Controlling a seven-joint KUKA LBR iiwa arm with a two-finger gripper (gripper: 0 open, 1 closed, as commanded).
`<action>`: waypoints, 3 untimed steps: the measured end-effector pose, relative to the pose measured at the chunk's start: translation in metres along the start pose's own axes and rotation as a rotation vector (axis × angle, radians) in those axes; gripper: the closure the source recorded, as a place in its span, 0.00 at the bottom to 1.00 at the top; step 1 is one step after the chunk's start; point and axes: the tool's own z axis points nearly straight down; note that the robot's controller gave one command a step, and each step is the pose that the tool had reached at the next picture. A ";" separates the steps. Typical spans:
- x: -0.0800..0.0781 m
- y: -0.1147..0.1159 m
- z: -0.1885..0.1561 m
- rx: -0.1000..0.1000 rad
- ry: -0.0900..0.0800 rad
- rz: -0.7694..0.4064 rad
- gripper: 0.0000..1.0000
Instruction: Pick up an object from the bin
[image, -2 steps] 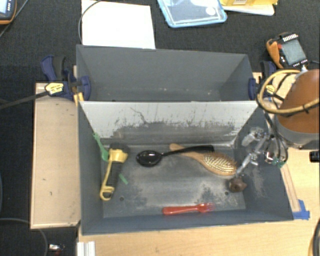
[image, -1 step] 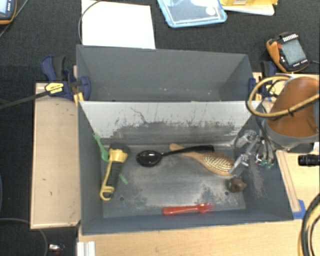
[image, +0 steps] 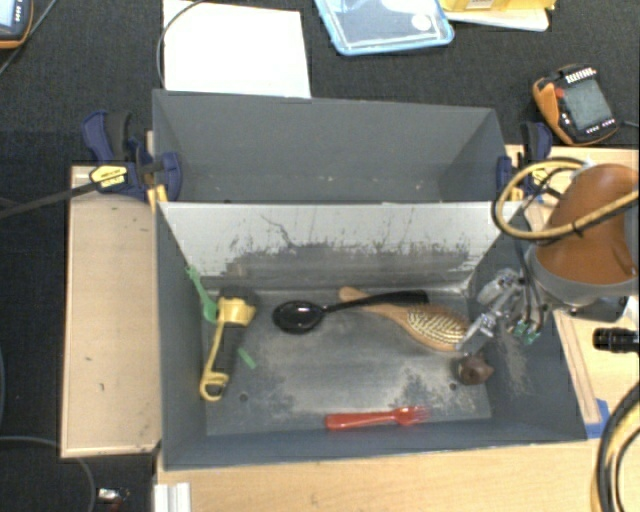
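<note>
My gripper (image: 474, 342) hangs low at the right end of the bin, close to the right wall. Just below its tip a small dark brown round thing (image: 472, 372) lies on the bin floor. A wooden hairbrush (image: 428, 326) with pale bristles lies immediately left of the gripper, its head nearly touching it. Across the brush handle rests a black ladle (image: 318, 311), bowl to the left.
A red plastic fork (image: 376, 419) lies along the front wall. At the left end sit a yellow and black hand tool (image: 226, 345) and a green plastic strip (image: 204, 297). The arm's orange cover and cables overhang the right rim.
</note>
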 end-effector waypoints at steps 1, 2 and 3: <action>-0.014 0.017 0.068 -0.002 -0.007 -0.048 1.00; -0.014 0.017 0.068 -0.002 -0.007 -0.048 1.00; -0.052 0.024 0.069 -0.010 0.014 0.167 1.00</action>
